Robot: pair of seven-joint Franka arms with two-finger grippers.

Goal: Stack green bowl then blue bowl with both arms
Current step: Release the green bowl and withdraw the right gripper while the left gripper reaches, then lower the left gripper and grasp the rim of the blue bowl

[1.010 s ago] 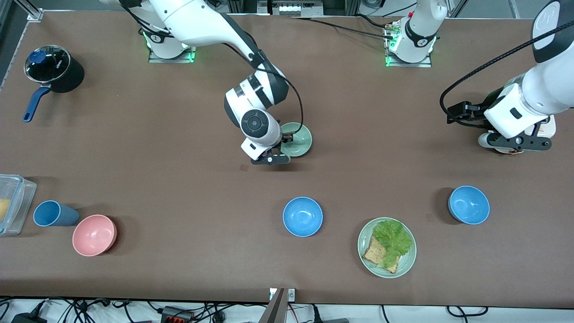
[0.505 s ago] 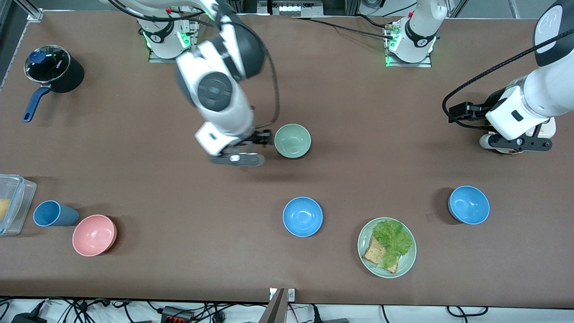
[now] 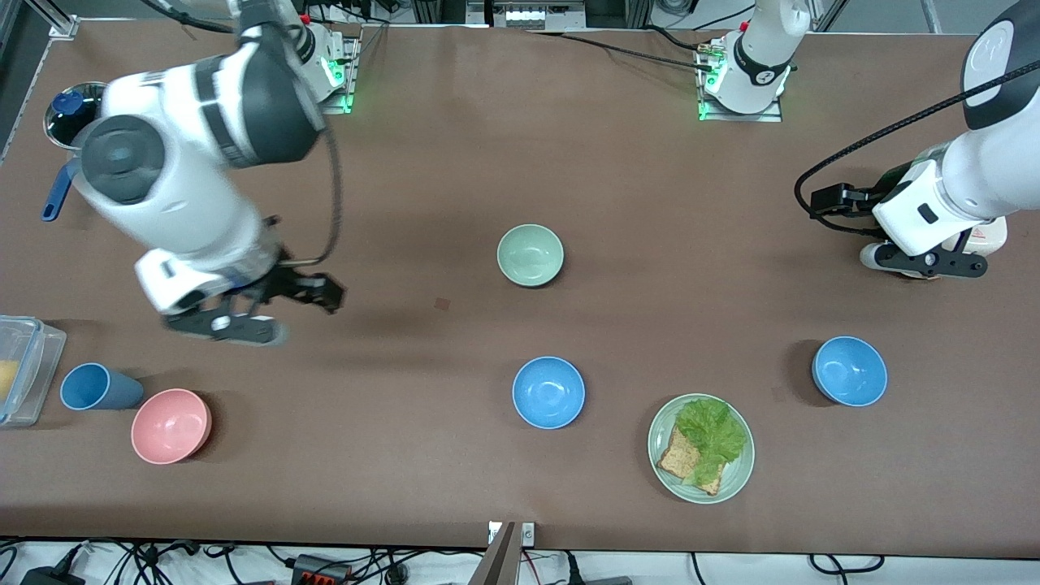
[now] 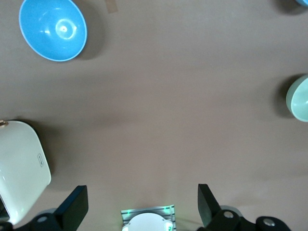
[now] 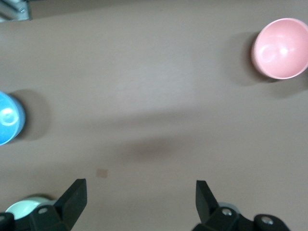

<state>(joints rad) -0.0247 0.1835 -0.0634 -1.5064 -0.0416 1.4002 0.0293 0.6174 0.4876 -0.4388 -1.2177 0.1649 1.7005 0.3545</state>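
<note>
The right gripper's two black fingers stand wide apart above the bare brown table. A glossy pink round bowl, a sky-blue round bowl and a pale mint-green bowl sit well apart on it.

The bench is uniform matte brown. The green bowl is plain pale mint. Both blue bowls are glossy sky blue, unpatterned. The pink bowl is plain salmon pink. The cup is darker blue. The plate is pale green. The arms are white with black bands.
</note>
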